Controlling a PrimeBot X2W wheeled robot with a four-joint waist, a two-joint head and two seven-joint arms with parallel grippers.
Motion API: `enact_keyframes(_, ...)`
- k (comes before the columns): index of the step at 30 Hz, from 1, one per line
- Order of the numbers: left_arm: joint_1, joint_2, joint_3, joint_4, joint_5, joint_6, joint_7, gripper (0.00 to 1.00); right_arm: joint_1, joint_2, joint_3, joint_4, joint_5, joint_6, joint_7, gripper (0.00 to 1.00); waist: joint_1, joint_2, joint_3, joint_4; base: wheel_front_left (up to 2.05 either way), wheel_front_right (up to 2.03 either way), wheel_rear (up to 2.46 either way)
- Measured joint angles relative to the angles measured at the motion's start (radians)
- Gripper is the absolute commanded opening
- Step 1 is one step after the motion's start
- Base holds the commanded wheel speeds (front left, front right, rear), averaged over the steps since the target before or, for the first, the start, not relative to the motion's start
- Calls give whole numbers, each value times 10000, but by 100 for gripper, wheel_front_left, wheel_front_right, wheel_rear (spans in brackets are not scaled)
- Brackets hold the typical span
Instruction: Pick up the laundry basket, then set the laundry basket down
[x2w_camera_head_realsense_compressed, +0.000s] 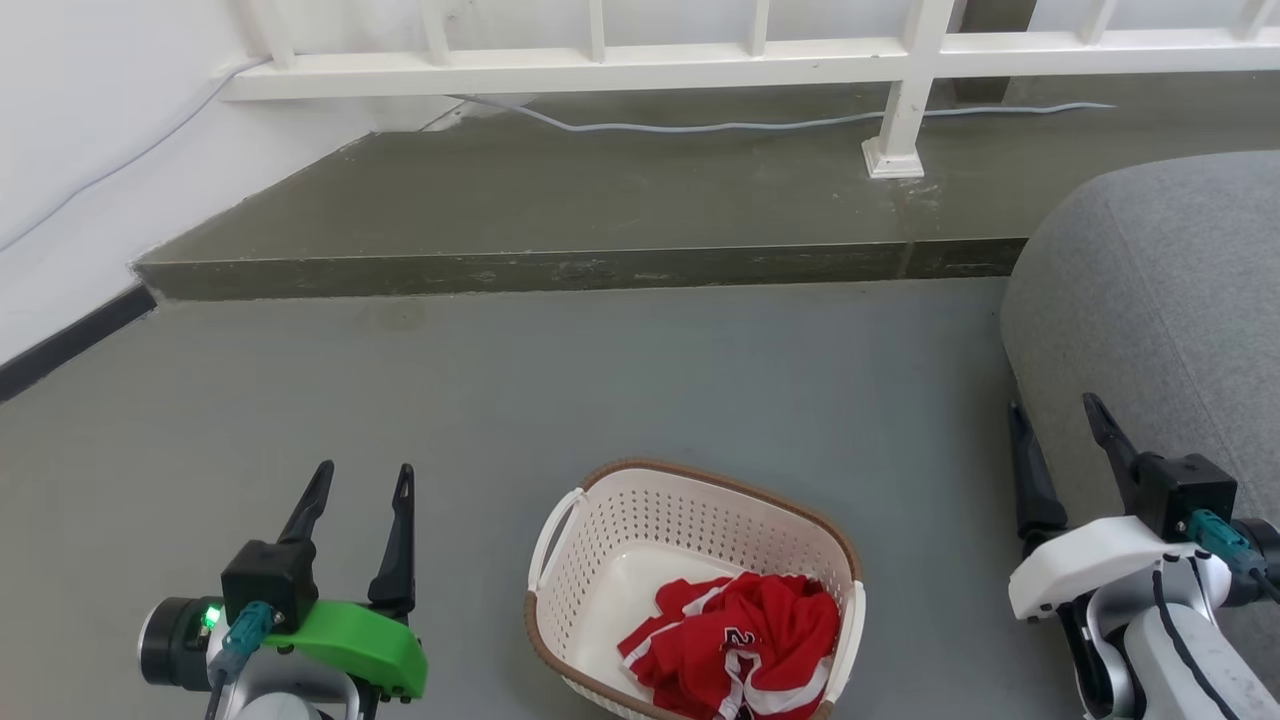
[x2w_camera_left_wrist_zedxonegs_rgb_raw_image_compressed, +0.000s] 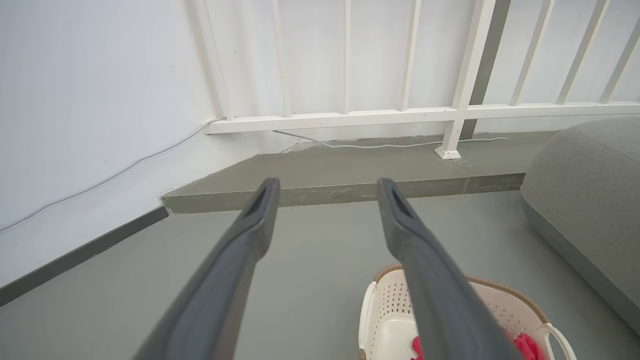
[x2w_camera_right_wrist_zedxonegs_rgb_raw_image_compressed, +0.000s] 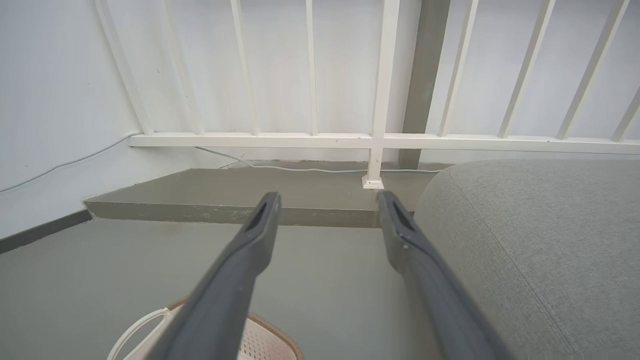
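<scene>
Left end effector (x2w_camera_head_realsense_compressed: 364, 478) and right end effector (x2w_camera_head_realsense_compressed: 1053, 410): fingers spread wide, both empty. Laundry basket (x2w_camera_head_realsense_compressed: 640, 520) sits on floor (x2w_camera_head_realsense_compressed: 500, 400) between the 2, untouched, red jersey (x2w_camera_head_realsense_compressed: 745, 635) inside. Right one by grey fabric cushion (x2w_camera_head_realsense_compressed: 1160, 280), contact unclear.

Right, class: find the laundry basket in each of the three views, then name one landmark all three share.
Head view: laundry basket at bottom centre.
Left wrist view: bottom edge, right of centre, partly cut off.
Right wrist view: bottom edge, left of centre, partly cut off.
Shared landmark: the white railing post foot.
</scene>
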Motion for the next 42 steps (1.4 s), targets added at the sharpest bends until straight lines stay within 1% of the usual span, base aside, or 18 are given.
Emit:
enact_keyframes(5,-21,-6,2,52,0,0,0,100,65,125,-44,-4,0,0,0,100,0,0,9,3,0,0,0)
enact_keyframes(15,-213,-6,-2,111,19,0,0,100,70,128,-146,-44,0,2,0,100,0,0,120,20,0,0,0)
enact_keyframes(23,-391,-10,13,4,35,0,0,100,66,151,-249,-240,-2,10,0,100,0,0,465,24,0,0,0)
enact_keyframes(32,-677,-52,52,-259,63,0,0,100,-106,221,-347,-600,-2,17,0,100,0,0,1249,-18,0,0,0)
enact_keyframes(34,-831,-82,56,-322,63,0,0,100,-204,221,-370,-702,-2,92,-2,100,0,0,1483,-36,0,0,0)
enact_keyframes(42,-1301,-222,10,-337,61,-8,0,100,-512,320,-374,-819,0,107,-21,100,0,0,2519,-132,0,0,0)
